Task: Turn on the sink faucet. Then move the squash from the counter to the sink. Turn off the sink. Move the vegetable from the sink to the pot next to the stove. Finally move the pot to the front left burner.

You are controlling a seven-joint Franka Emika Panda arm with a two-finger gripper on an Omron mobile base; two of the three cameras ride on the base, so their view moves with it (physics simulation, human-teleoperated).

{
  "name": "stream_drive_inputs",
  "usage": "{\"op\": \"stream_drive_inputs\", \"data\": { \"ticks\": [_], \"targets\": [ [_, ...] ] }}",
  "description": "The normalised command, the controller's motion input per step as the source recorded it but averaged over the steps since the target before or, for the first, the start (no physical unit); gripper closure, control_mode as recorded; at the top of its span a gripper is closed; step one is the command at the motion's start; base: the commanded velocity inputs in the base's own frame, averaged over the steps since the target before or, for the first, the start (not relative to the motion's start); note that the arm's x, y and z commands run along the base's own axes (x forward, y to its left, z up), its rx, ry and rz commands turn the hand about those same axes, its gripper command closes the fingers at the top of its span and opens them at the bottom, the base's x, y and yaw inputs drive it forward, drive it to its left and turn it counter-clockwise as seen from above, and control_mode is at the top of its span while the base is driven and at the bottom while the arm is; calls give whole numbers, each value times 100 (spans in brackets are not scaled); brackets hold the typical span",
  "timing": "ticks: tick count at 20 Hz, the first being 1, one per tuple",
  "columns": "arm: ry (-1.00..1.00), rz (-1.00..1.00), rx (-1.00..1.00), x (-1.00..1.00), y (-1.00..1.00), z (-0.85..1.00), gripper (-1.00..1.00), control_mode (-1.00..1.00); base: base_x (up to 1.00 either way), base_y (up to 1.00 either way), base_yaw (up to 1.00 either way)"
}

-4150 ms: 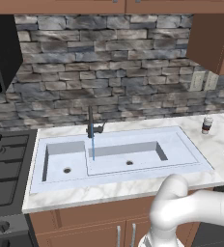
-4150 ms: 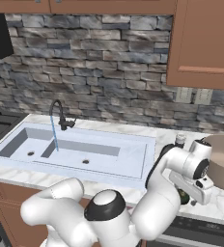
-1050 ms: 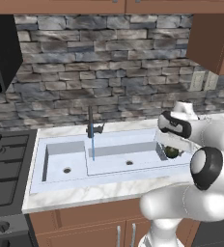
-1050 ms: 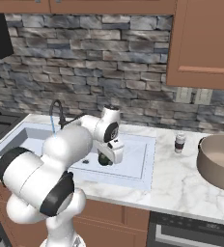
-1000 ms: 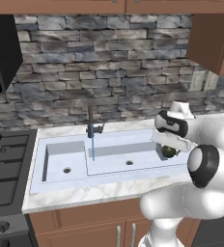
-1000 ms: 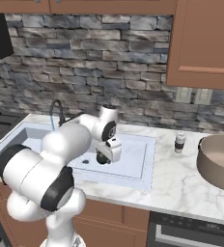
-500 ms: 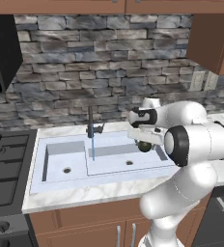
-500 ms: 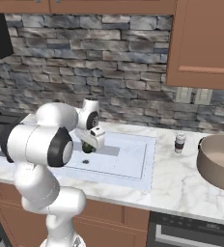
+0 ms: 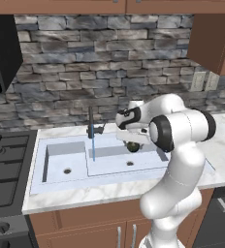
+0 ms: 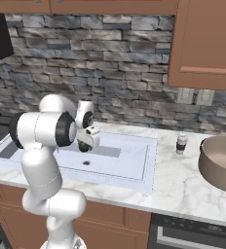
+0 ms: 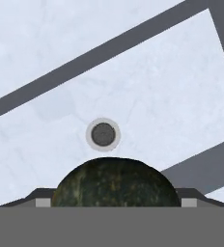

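Step two is in hand: the claw (image 9: 132, 144) is clamped wide on the squash (image 11: 115, 182), hanging over the sink's (image 9: 148, 167) large bowl, with the drain (image 11: 103, 134) just toward 12 o'clock. The faucet (image 9: 91, 127) seems to run. Next: lower and release.

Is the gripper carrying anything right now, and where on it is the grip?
Yes: the squash. The gripper clamps it across its round sides, one fingertip on each flank, above the large sink bowl.
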Motion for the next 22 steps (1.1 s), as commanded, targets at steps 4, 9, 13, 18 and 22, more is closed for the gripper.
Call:
{"op": "stream_drive_inputs", "data": {
  "ticks": [4,9,13,18,22],
  "targets": [
    [2,3,-3,6,1,-30,100,-100,0,0,0],
    [4,1,-4,1,2,-30,100,-100,0,0,0],
    [2,1,-1,2,3,-30,100,-100,0,0,0],
    [1,3,0,11,16,-24,100,-100,0,0,0],
    [0,3,0,14,21,-19,100,-100,0,0,0]
  ]
}}
